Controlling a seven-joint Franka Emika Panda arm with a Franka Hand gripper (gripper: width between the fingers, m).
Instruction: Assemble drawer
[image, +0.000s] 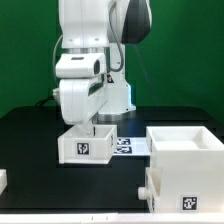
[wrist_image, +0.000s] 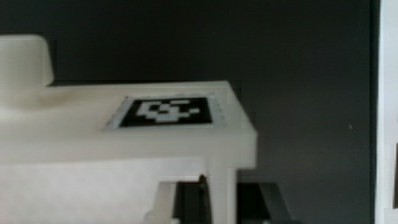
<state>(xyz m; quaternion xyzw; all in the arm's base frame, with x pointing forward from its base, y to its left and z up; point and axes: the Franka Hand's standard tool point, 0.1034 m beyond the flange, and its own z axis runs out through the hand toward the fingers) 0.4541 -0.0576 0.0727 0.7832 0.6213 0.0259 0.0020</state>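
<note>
A small white drawer box (image: 86, 144) with a black-and-white tag on its front is held just above the black table left of centre. My gripper (image: 92, 122) reaches down into its open top. In the wrist view the box (wrist_image: 107, 130) shows its tagged face, and a thin white wall of it stands between my two dark fingers (wrist_image: 263, 202). The gripper (wrist_image: 222, 203) is shut on that wall. The large white housing (image: 186, 160), open on top with a tag low on its front, stands at the exterior view's right, apart from the box.
The marker board (image: 129, 148) lies flat on the table between the box and the housing, just behind them. A small white part (image: 3, 180) shows at the exterior view's left edge. The arm's base stands behind the box.
</note>
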